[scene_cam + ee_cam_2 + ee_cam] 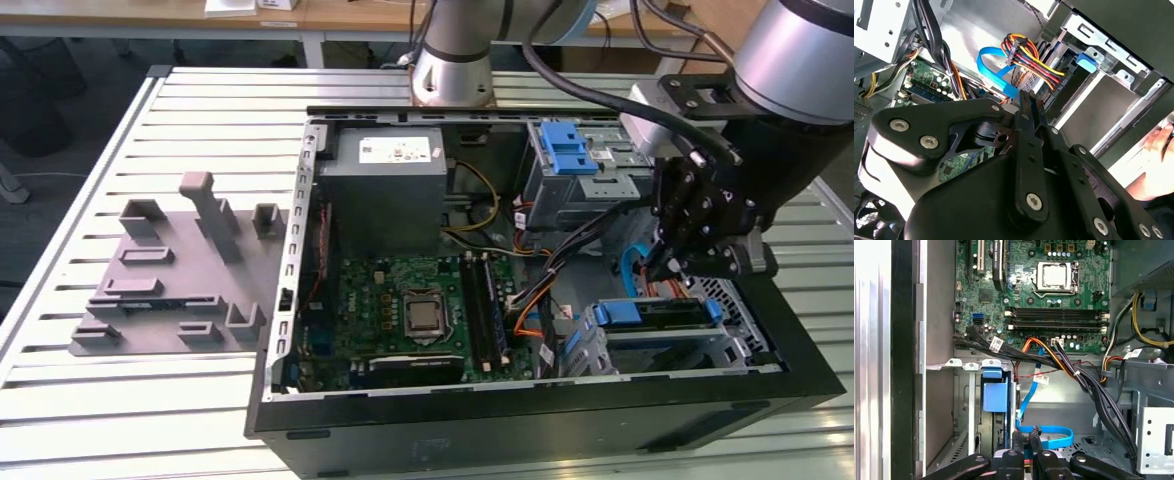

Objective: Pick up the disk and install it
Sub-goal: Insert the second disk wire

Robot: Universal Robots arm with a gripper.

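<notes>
Hovering inside the open computer case [534,420] on the counter [80,180], my claw [677,268] hangs clenched on the loose blue cable [1046,436], since the disk [663,316] already sits in its lower bay with the blue rails gripping it, apparently installed.

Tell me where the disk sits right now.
In the exterior view, the disk lies in the drive cage at the computer case's right near corner, just below the claw.
</notes>
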